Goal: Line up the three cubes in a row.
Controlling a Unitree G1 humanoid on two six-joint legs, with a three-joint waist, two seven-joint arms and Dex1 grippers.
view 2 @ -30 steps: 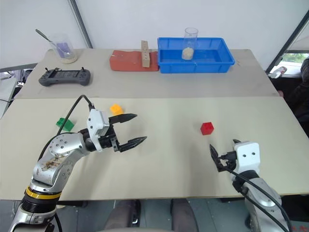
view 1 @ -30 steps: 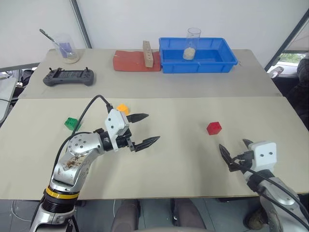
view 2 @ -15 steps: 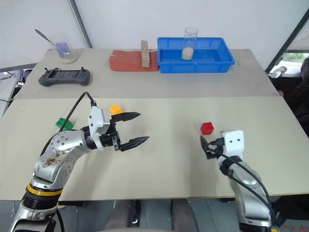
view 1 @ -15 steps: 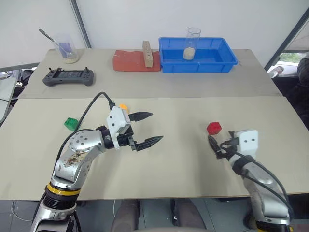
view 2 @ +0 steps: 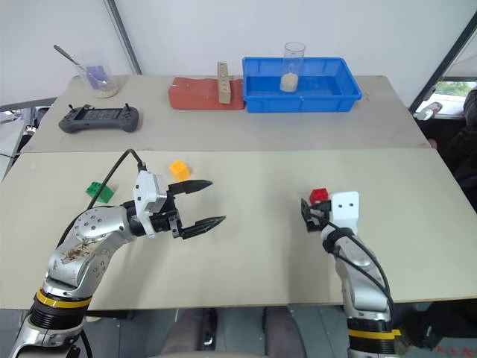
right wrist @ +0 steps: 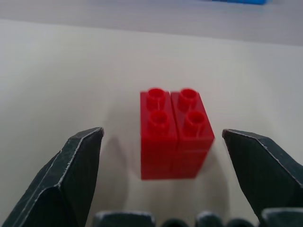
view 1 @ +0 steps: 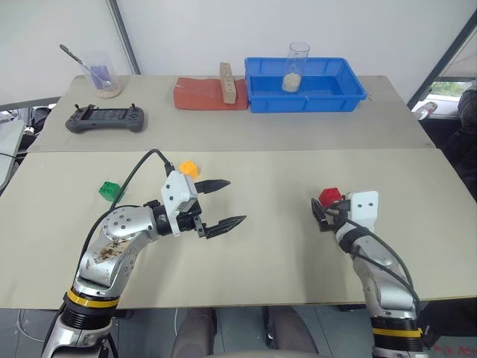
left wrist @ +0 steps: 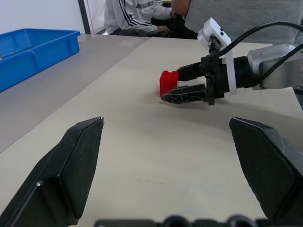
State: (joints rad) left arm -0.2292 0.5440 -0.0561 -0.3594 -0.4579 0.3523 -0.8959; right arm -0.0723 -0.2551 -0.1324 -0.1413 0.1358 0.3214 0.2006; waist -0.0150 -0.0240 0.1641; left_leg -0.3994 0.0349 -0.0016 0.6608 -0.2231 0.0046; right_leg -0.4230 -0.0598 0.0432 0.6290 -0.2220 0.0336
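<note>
While the left gripper [view 1: 223, 203] hangs over the tabletop [view 1: 268, 253] with its fingers spread and nothing between them, the head views show the yellow cube [view 1: 189, 169] just behind it and the green cube [view 1: 110, 191] off to its left, near the tabletop's left edge. The right gripper [view 1: 322, 213] sits at the red cube [view 1: 330, 197] on the right side, well apart from the other two.

From the left wrist, the right gripper's fingers [left wrist: 187, 92] reach to the red cube, one low beside it and one higher at its flank.

From the right wrist, the red cube [right wrist: 173, 133] stands upright, studs up, between the two parted fingers [right wrist: 71, 175], with gaps on both sides; they are not touching it.
</note>
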